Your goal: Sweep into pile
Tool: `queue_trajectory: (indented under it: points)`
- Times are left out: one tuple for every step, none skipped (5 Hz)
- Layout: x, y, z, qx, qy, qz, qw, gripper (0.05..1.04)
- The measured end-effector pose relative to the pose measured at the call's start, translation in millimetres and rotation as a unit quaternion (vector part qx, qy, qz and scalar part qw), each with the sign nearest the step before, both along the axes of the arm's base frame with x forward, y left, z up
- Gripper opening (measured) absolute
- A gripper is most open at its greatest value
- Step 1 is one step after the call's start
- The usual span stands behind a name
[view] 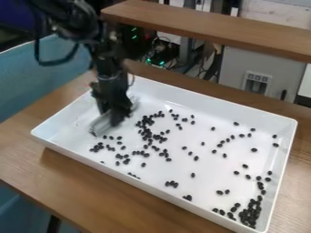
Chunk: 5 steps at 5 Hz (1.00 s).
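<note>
Step in hand: sweeping, with much of the gathering left to do, as I judge it.
My gripper (115, 117): closed on the pale sweeping tool (101, 124), over the left end of the tray as the camera sees it.
Tool: low in the tray, set at a slant; I cannot tell whether its edge touches the floor of the tray.
Black pieces (146, 132): inside the white tray (161, 194), a loose band near my tool, singles strewn across the middle and far side.
Densest clump: the dark heap (249, 214) in the tray's lower right corner, with a short trail running up the right wall.
Tray: flat on the wooden desk (79, 175).
Next move: I should press the tool's edge down behind the nearest pieces and push them toward that corner heap, if that is the pile wanted.
Risk: lifted too high, my edge would ride over them.
</note>
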State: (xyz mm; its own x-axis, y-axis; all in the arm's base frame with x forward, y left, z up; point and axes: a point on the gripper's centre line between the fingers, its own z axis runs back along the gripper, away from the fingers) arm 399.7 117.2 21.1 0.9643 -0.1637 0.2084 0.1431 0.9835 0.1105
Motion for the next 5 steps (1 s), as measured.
queue_trajectory:
  points:
    - [0,-30,-4.9,-0.014,0.015,-0.039,0.999,0.405]
    - [-8,-68,-7.0,-0.037,0.017,-0.067,0.9969,0.405]
    - [-18,-111,-8.1,-0.045,0.023,-0.1,0.9937,0.405]
    - [-29,-144,-8.9,-0.065,0.023,-0.109,0.9916,0.405]
    - [-35,-175,-9.6,-0.082,0.019,-0.12,0.9892,0.405]
